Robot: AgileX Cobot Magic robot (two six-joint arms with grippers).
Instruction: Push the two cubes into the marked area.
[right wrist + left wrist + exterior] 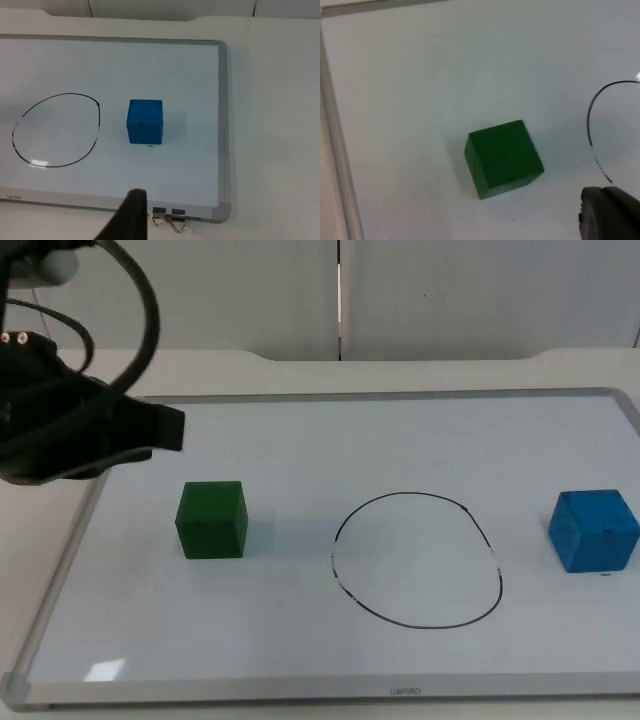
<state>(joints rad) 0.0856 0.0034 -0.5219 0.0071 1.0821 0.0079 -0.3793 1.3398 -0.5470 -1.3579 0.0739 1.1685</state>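
A whiteboard (300,430) with a grey metal frame lies flat on the white table, and a hand-drawn black oval (417,559) sits on it toward the near edge, a little to the right of the board's middle. The oval is the marked area, and both cubes lie outside it. The green cube (211,520) stands on the board to the left of the oval, clear of its line, with bare board between them. The blue cube (593,530) stands to the right of the oval, near the board's right frame and likewise apart from the line. In the right wrist view, two small metal binder clips (169,219) are clipped onto the edge of the frame on the side of the blue cube (145,121) away from the partition wall, and the oval (56,129) is drawn beside that cube. Farther from the oval, beyond the green cube and toward the board's far left corner, the left gripper (165,428) hovers over the left frame. Its claw is pressed together. From its wrist camera, the green cube (503,158) shows on the white surface with an arc of the oval (600,125) just past it.
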